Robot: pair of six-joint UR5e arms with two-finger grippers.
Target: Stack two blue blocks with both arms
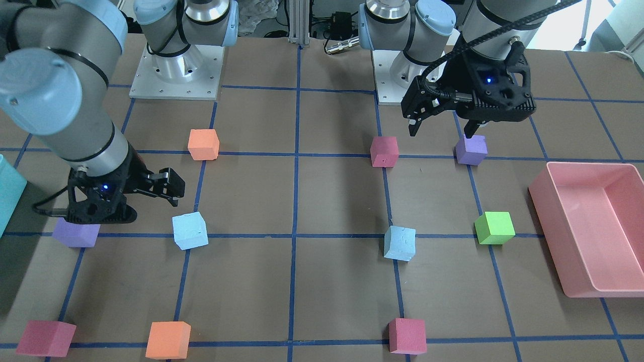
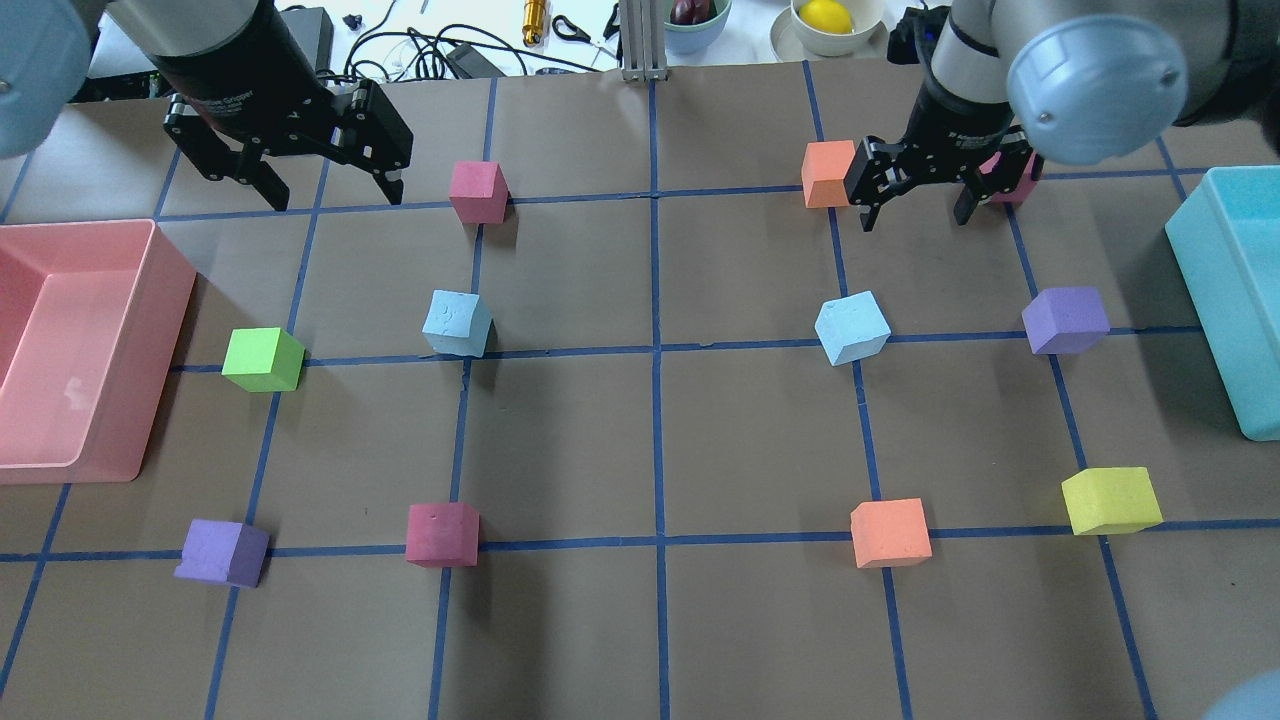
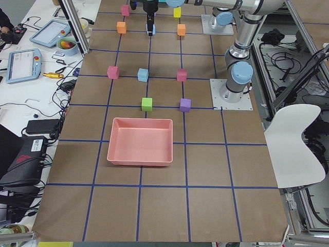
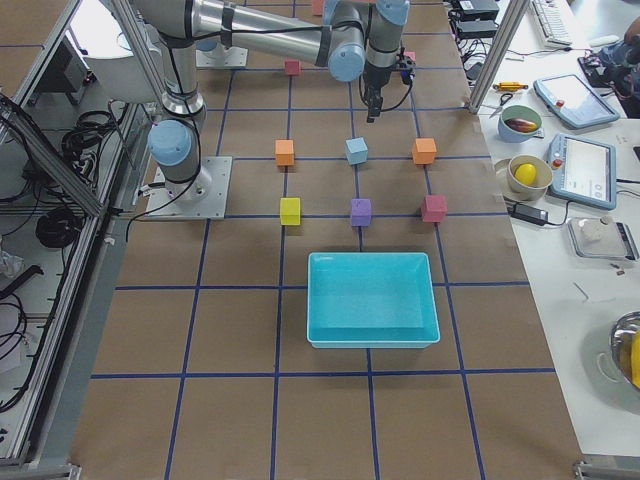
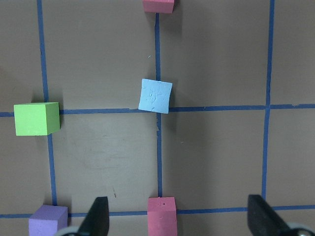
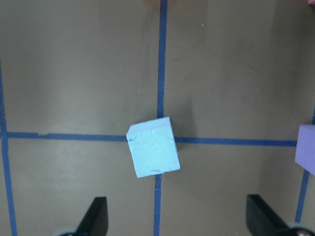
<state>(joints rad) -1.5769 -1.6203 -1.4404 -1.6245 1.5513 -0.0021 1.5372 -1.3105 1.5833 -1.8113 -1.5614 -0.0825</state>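
Observation:
Two pale blue blocks lie apart on the table, one on my left side and one on my right side. My left gripper is open and empty, hovering short of the left block, near a red cube. Its wrist view shows that block ahead of the spread fingers. My right gripper is open and empty, hovering just beyond the right block. Its wrist view shows that block between and ahead of the fingers.
A pink bin stands at the left edge and a teal bin at the right edge. Other cubes lie on the grid: green, purple, orange, yellow, red.

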